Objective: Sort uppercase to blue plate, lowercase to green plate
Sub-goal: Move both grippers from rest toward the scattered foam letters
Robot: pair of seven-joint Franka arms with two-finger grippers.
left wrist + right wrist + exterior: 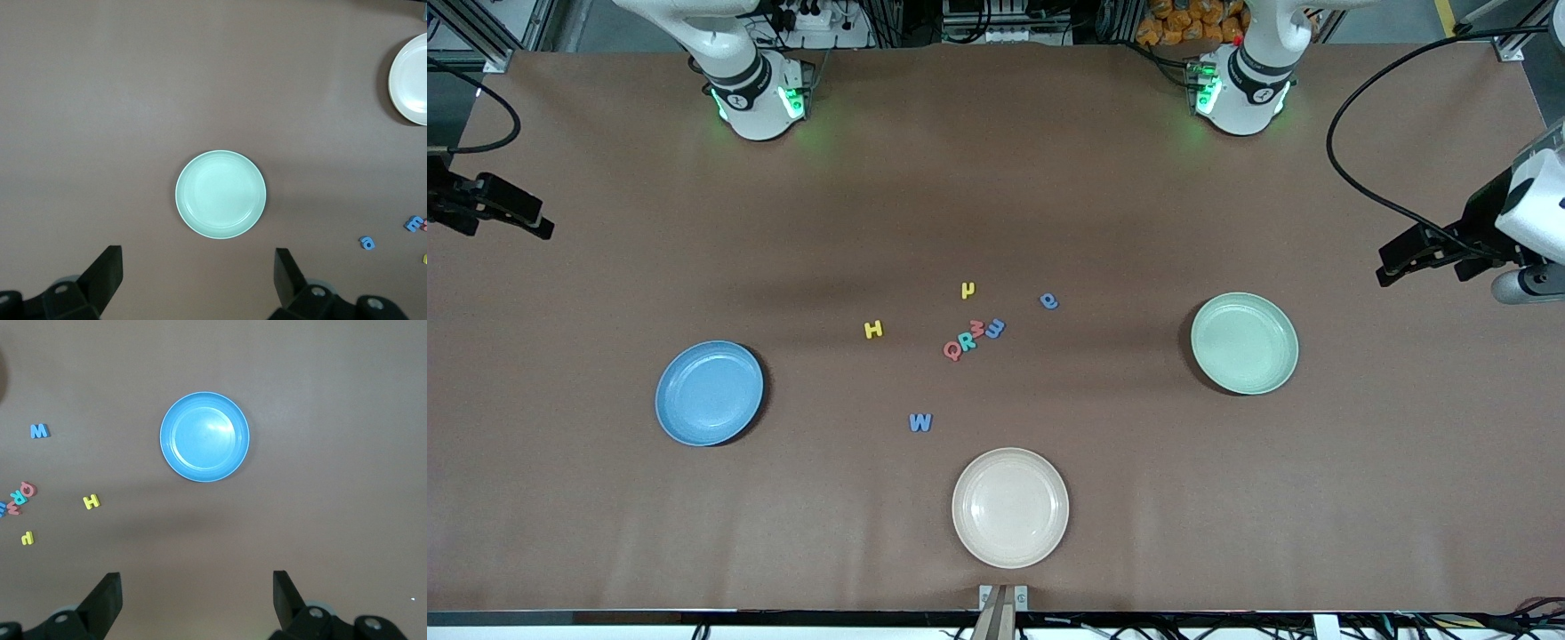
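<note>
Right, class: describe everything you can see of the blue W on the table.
The blue W is a small, flat capital letter that looks like foam. It lies flat on the brown table, apart from the other letters and touching nothing else. It is nearer the front camera than the red Q in the central cluster, and sits between the blue plate and the cream plate. No gripper is near it.

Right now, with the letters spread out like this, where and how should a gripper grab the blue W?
Probably straight down from above. The blue W lies flat and alone on the table, nearer the camera than the Q-R cluster. Close the fingers across its outer edges; nothing crowds it.
</note>
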